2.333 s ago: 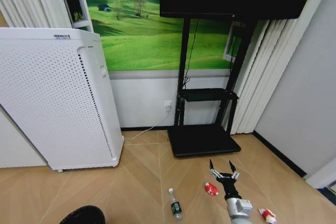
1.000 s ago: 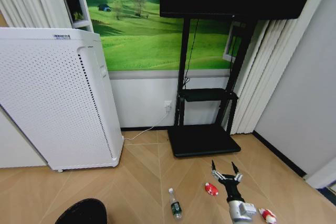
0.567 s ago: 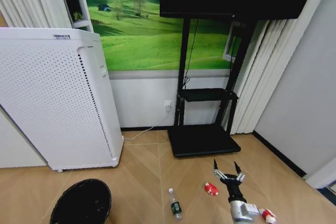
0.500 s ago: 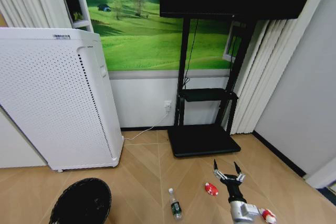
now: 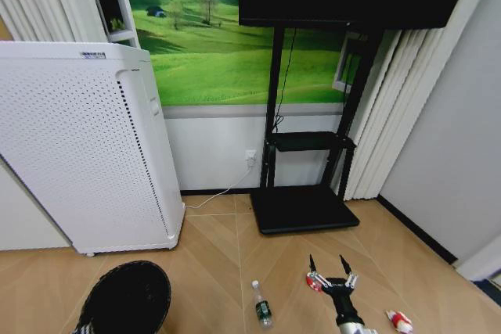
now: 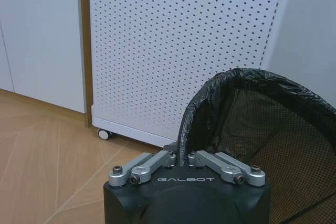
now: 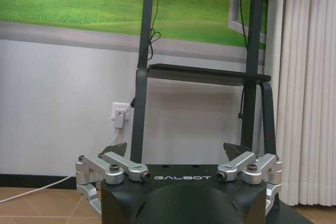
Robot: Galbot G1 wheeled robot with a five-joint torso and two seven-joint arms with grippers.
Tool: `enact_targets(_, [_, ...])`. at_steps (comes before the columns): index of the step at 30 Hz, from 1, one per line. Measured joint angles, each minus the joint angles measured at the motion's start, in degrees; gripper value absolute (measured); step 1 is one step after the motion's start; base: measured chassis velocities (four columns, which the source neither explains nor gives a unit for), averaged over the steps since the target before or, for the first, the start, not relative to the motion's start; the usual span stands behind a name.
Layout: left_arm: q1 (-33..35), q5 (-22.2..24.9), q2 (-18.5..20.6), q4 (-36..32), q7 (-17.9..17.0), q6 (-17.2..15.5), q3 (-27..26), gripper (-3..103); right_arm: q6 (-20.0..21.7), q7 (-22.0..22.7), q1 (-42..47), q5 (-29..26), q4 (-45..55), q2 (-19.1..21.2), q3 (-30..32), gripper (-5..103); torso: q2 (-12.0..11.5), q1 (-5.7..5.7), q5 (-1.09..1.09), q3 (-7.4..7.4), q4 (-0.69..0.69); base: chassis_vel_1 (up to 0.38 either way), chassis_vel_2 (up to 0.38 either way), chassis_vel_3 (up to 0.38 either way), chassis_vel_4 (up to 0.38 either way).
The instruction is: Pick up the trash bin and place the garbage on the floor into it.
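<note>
Head view: the trash bin (image 5: 125, 299) sits low at left before the white appliance (image 5: 82, 146), bare floor (image 5: 211, 271) beside it. Left gripper (image 6: 182, 160), jaws clenched on the bin's rim. The bottle (image 5: 261, 314) lies left of the right gripper (image 5: 326, 267), whose jaws are spread and empty; the red-and-white packet (image 5: 315, 281) lies just beside its left jaw, the wrapper (image 5: 398, 320) to its right.

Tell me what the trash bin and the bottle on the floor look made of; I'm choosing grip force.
The trash bin looks like thin black mesh, probably metal, matte: see-through weave in the left wrist view, with a rolled rim on which the left gripper is shut. The bottle seems clear thin plastic with a green label, likely crushable.
</note>
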State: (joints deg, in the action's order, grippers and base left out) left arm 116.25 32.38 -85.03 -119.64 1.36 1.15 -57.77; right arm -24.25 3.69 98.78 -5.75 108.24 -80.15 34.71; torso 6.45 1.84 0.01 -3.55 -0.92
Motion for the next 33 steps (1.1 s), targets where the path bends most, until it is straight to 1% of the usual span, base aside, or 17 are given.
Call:
enact_targets(11, [-0.33, 0.13, -0.16, 0.65, -0.2, 0.57, -0.02, 3, 0.27, 0.0, -0.84, 0.19, -0.6, 0.4, -0.25, 100, 0.0, 0.0, -0.01, -0.01, 0.01, 0.186, 0.178, -0.172, -0.193])
enact_targets(20, [-0.99, 0.21, -0.01, 0.54, -0.64, -0.55, 0.45, 3, 1.32, 1.55, -2.15, -0.68, -1.16, 1.34, 0.05, 100, 0.0, 0.01, -0.02, -0.01, 0.0, 0.297, 0.28, -0.278, -0.284])
enact_targets(24, [-1.48, 0.32, -0.04, 0.27, -1.76, -1.33, 1.11, 3, 2.18, 1.9, -2.78, -0.74, -1.4, 1.83, 0.11, 100, 0.0, 0.0, -0.01, -0.01, -0.01, 0.208, 0.186, -0.209, -0.207])
enact_targets(26, [-1.63, 0.34, -0.04, 0.18, -1.96, -1.66, 1.37, 3, 3.43, 2.41, -3.12, -0.73, -1.2, 2.2, -0.04, 100, 0.0, 0.0, -0.02, 0.0, 0.0, 0.104, 0.026, -0.051, -0.108])
enact_targets(27, [-1.93, 0.26, 0.0, -0.01, -2.08, -2.02, 1.64, 3, 5.25, 3.12, -4.0, -0.97, -1.07, 2.9, -0.27, 100, 0.0, 0.0, -0.02, -0.01, 0.01, 0.0, 0.0, 0.0, 0.0])
enact_targets(28, [-2.17, 0.23, 0.0, -0.12, -2.2, -2.22, 1.82, 3, 5.88, 3.63, -4.74, -1.02, -1.35, 3.21, -0.34, 100, 0.0, 0.0, 0.01, -0.01, 0.02, 0.002, -0.02, 0.067, 0.004])
enact_targets(33, [-3.18, 0.08, 0.02, -0.65, -2.77, -3.23, 2.51, 3, 6.44, 4.77, -6.53, -1.01, -3.47, 4.14, -0.41, 100, 0.0, 0.0, 0.01, -0.01, 0.01, -0.066, -0.039, 0.07, 0.047])
